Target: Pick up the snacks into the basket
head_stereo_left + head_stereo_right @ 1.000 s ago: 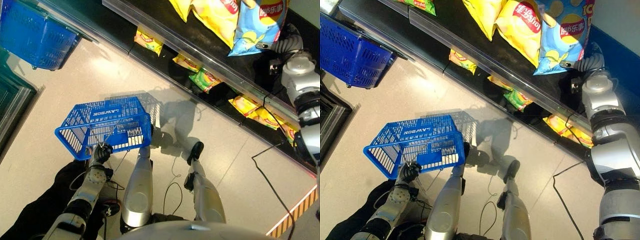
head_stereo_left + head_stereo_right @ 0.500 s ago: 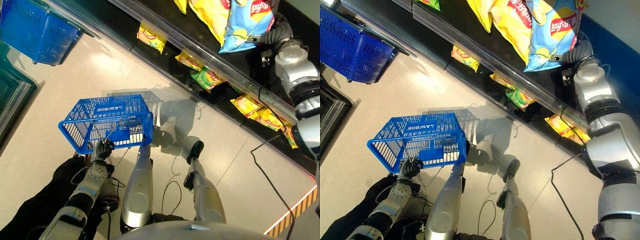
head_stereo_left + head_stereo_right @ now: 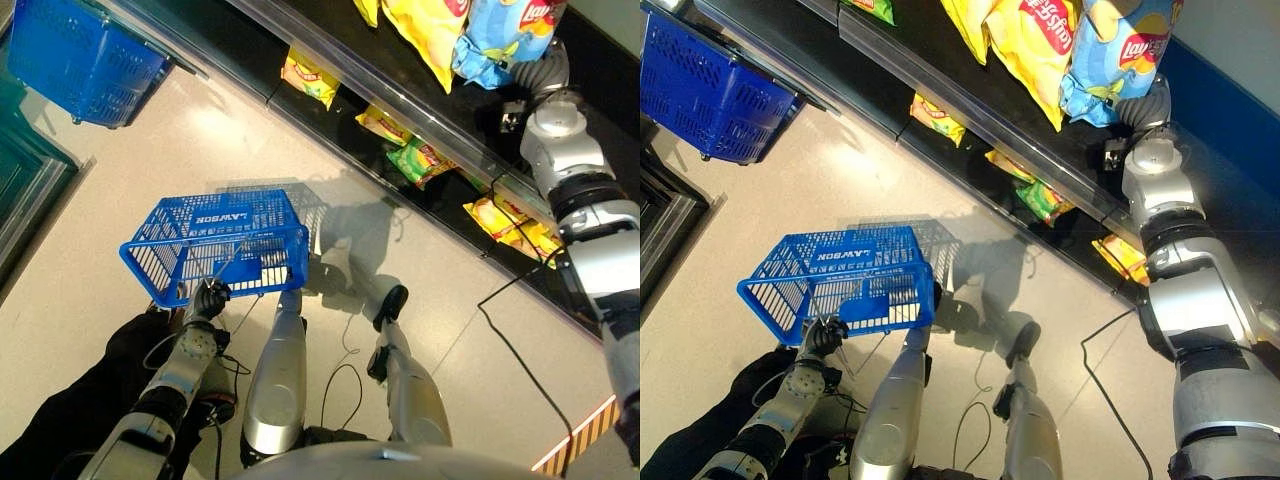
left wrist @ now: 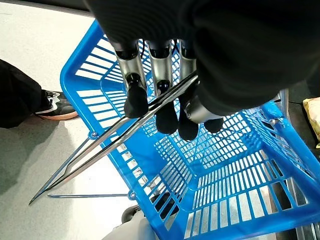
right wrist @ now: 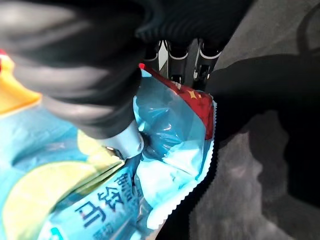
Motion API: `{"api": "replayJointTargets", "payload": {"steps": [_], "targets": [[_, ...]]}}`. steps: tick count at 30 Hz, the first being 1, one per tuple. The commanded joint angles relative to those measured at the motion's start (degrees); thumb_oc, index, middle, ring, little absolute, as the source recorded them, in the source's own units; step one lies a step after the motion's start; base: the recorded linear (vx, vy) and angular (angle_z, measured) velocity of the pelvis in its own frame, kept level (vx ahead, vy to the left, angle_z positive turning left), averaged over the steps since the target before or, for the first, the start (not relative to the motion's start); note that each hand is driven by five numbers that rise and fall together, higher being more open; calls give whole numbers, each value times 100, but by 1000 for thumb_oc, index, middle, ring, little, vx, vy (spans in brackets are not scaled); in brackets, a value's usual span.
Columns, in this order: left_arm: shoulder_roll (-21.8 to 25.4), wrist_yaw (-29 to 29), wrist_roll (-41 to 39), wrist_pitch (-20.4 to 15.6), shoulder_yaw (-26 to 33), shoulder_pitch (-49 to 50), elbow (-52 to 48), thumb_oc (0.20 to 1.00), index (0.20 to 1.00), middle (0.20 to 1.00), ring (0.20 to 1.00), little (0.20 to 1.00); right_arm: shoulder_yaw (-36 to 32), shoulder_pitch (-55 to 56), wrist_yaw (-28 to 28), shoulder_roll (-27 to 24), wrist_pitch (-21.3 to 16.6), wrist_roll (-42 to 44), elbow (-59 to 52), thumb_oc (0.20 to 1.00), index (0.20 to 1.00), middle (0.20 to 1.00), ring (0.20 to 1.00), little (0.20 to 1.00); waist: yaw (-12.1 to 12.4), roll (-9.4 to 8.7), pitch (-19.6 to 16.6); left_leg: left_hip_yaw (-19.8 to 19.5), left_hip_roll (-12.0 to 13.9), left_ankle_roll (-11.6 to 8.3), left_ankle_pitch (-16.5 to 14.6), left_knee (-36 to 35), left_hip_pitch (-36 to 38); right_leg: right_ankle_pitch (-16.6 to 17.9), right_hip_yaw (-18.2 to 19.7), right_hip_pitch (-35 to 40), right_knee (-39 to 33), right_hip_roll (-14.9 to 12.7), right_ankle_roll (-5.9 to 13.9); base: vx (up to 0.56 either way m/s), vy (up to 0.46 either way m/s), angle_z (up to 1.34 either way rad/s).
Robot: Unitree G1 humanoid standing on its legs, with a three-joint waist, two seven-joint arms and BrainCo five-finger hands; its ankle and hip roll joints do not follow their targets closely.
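A blue plastic basket [image 3: 218, 218] hangs tilted low over the floor at the left. My left hand [image 3: 208, 299] is below it, its fingers [image 4: 135, 102] curled round the basket's thin metal handle [image 4: 110, 145]. The inside of the basket [image 4: 225, 190] shows no snacks. At the upper right my right hand [image 3: 1145, 98] is at the top shelf, shut on a light blue bag of crisps [image 3: 1118, 50]. The thumb [image 5: 124, 142] presses on the front of the bag [image 5: 167, 125] and the fingers lie behind its red top corner.
Yellow crisp bags [image 3: 430, 25] lie beside the blue one on the black shelf [image 3: 330, 45]. Smaller yellow [image 3: 308, 78] and green [image 3: 425, 158] packets sit on the lower shelf. A second blue basket [image 3: 85, 60] stands far left. A person's dark leg [image 3: 80, 420] and shoe [image 4: 56, 107] are near my left arm.
My right hand has shifted left along the shelf and closed on the blue bag. The basket and left hand stay about where they were.
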Motion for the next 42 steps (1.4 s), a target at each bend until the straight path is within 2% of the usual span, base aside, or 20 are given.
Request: {"api": "replayJointTargets", "payload": {"steps": [1,10,13,19,21,28,29,30,33,35,37,42], "targets": [[1,28,341,84,-512,330,177,200,200,200,200,200,-114,313,63,-2,-99,312,-276,200,200,200,200,200,219,320,79,215,-449,20,-170,-268,80,174,95,123,29,-529,713,-38,10,6],[28,-15,296,71,-371,400,201,200,200,200,200,200,-774,953,-140,-282,-267,694,-682,200,200,200,200,200,71,369,-13,299,-463,40,-217,-268,248,171,149,185,29,-530,691,-6,2,1],[19,6,243,76,-241,371,228,200,200,200,200,200,-1031,1338,-306,-508,-504,880,-1505,200,200,200,200,200,-78,335,-78,349,-454,49,-245,-268,330,170,199,206,29,-521,685,0,0,0],[12,46,256,121,-76,354,386,200,200,200,200,200,-1381,1898,-472,-921,-672,727,-2707,200,200,200,200,200,-259,231,-208,404,-418,45,-273,-268,446,156,226,269,29,-500,672,11,-24,-5],[1,31,278,140,16,334,616,200,200,200,200,200,-1561,2127,-342,-1262,-782,853,-3101,200,200,200,200,200,-390,153,-356,444,-394,36,-311,-268,581,136,237,353,29,-482,655,39,-43,-8],[-60,-35,237,228,233,284,910,200,200,200,200,200,-1782,2734,-67,-1460,-880,969,-4347,200,200,200,200,200,-618,23,-605,549,-330,36,-384,-268,812,93,304,477,29,-432,624,38,-29,-10],[-83,-51,263,250,335,266,1009,200,200,200,200,200,-1959,3217,140,-1384,-869,942,-5070,200,200,200,200,200,-700,-24,-719,592,-305,36,-416,-268,908,67,328,531,29,-414,613,55,-47,-12],[-78,-51,262,249,327,267,1008,200,200,200,200,200,-1977,3241,137,-1380,-863,938,-5086,200,200,200,200,200,-691,-27,-721,593,-305,36,-416,-268,910,66,329,532,29,-414,613,83,-56,-15],[-191,-184,366,316,489,286,1219,200,200,200,200,200,-2440,4523,690,-1071,-800,829,-6349,200,200,200,200,200,-865,-73,-914,663,-242,34,-464,-268,1063,10,356,628,29,-372,583,63,-52,-11],[-229,-231,381,340,537,319,1290,200,200,200,200,200,-2494,4841,824,-966,-745,760,-6588,200,200,200,200,200,-890,-79,-933,666,-230,33,-467,-268,1086,-4,365,645,29,-355,576,12,-48,-11],[-294,-313,363,392,754,324,1541,200,200,200,200,200,-2515,5685,1229,-638,-567,477,-7241,200,200,200,200,200,-975,-90,-972,685,-184,30,-458,-268,1087,-6,398,621,29,-313,552,-19,-70,-10],[-345,-287,337,404,1052,233,1715,200,200,200,200,200,-2163,6955,1679,-89,-321,-407,-7413,200,200,200,200,200,-1119,-79,-925,720,-129,6,-394,-268,980,26,437,468,29,-245,517,-31,-37,-6]]}}
